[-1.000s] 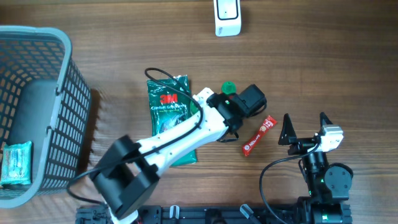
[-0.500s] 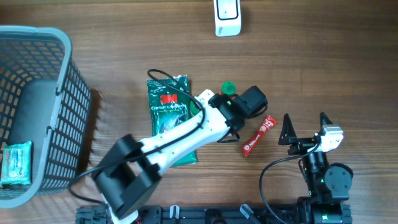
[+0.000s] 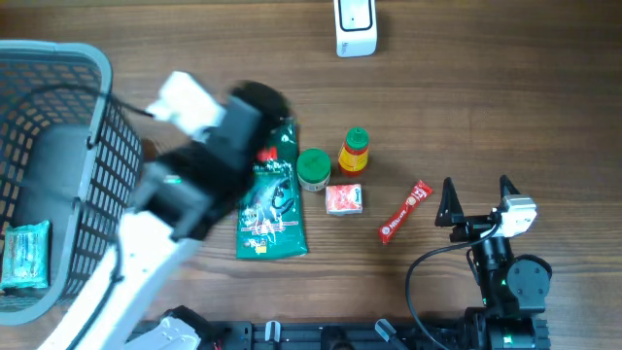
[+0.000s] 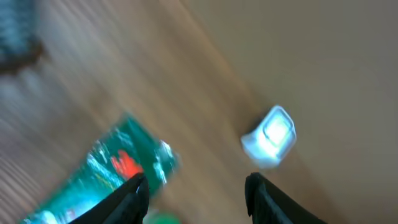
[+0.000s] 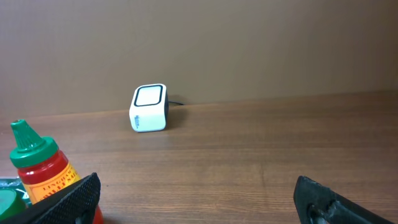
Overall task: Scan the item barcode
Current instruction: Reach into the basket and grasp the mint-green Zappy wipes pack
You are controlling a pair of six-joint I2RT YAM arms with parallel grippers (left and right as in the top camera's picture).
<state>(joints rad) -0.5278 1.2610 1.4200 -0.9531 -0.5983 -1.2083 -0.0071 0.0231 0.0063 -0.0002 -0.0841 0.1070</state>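
Note:
The white barcode scanner point(image 3: 356, 27) stands at the table's far edge and also shows in both wrist views point(image 4: 270, 134) point(image 5: 149, 107). Mid-table lie a green 3M packet point(image 3: 277, 209) point(image 4: 106, 168), a green-lidded jar point(image 3: 313, 168), an upright red sauce bottle point(image 3: 354, 152) point(image 5: 40, 171), a small red box point(image 3: 344, 198) and a red stick packet point(image 3: 404, 211). My left gripper point(image 4: 196, 180), blurred by motion, hangs above the packet's top end point(image 3: 264, 105), open and holding nothing. Near the front edge, right of the stick packet, my right gripper point(image 3: 476, 190) point(image 5: 196, 186) stands wide open and empty.
A grey wire basket point(image 3: 97, 68) fills the left side, with a green packet point(image 3: 24, 255) lying in its front corner. The left arm point(image 3: 165, 214) stretches diagonally between the basket and the 3M packet. Bare wood lies between the items and the scanner.
My left arm has swung fast from the items at centre up and to the left, its jaws parting. The bottle, jar and small box now show uncovered. The right arm has not moved.

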